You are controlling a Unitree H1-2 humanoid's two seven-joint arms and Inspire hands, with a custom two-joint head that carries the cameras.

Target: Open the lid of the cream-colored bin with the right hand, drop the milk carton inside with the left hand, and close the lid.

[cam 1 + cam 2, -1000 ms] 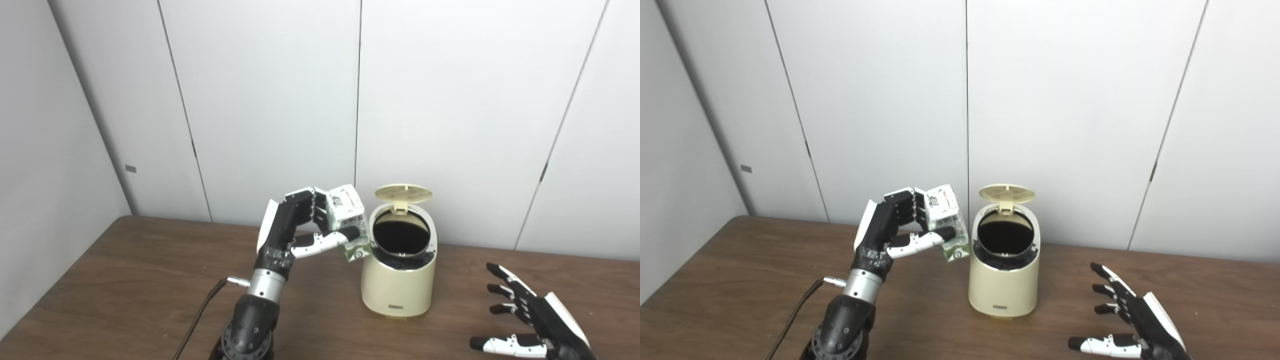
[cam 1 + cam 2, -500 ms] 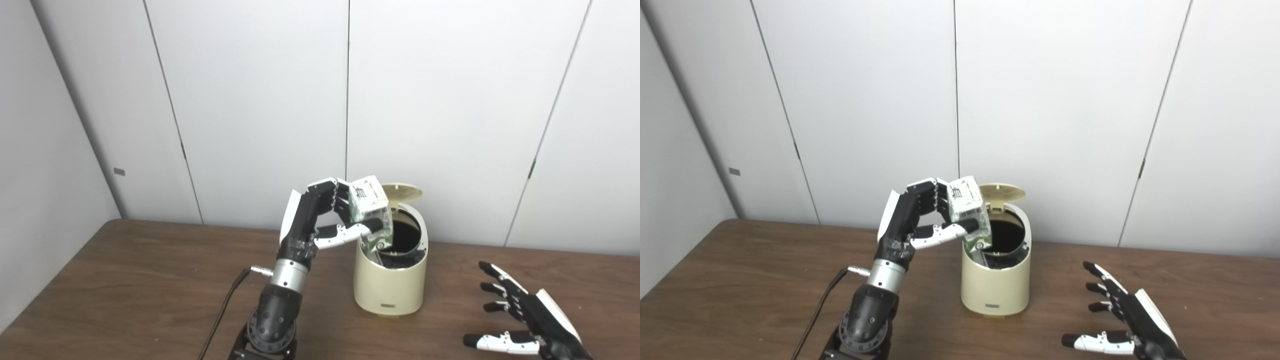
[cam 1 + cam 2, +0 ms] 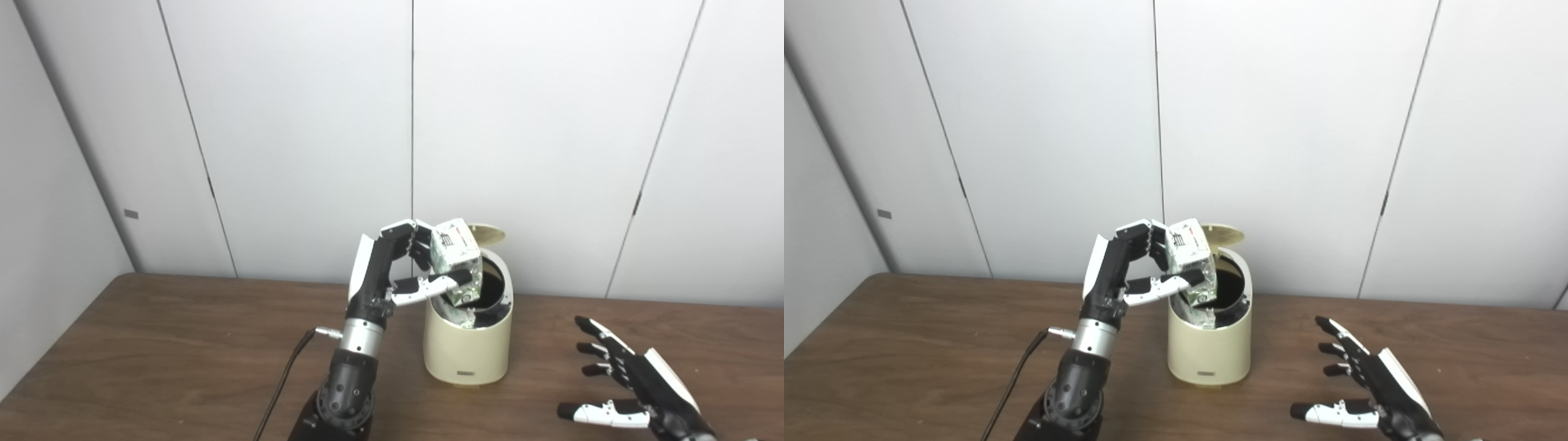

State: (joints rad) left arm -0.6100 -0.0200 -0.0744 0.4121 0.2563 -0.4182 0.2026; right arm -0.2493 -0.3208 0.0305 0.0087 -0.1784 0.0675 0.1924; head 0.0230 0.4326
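Left eye view: a pale panelled wall (image 3: 527,122) fills the upper part of the scene, and a brown wooden table (image 3: 153,361) runs across the lower part. Near the middle of the table stands the cream-colored bin (image 3: 468,349), upright, with its round lid (image 3: 490,233) tipped up and back at the rear of the rim, so the dark opening shows. The left arm rises from the bottom edge beside the bin, a black cable (image 3: 282,386) trailing from its wrist down to the table edge. The left hand (image 3: 392,269) is raised at the bin's left rim and pinches the milk carton (image 3: 454,260), fingers (image 3: 404,231) curled over the carton's far side and the thumb pressed across its near face. The carton hangs tilted over the opening, its lower end still above the rim, not yet inside the bin. The right hand (image 3: 637,386) hovers low over the table well to the right of the bin, holding nothing, its fingers (image 3: 597,349) spread apart and pointing toward the bin.
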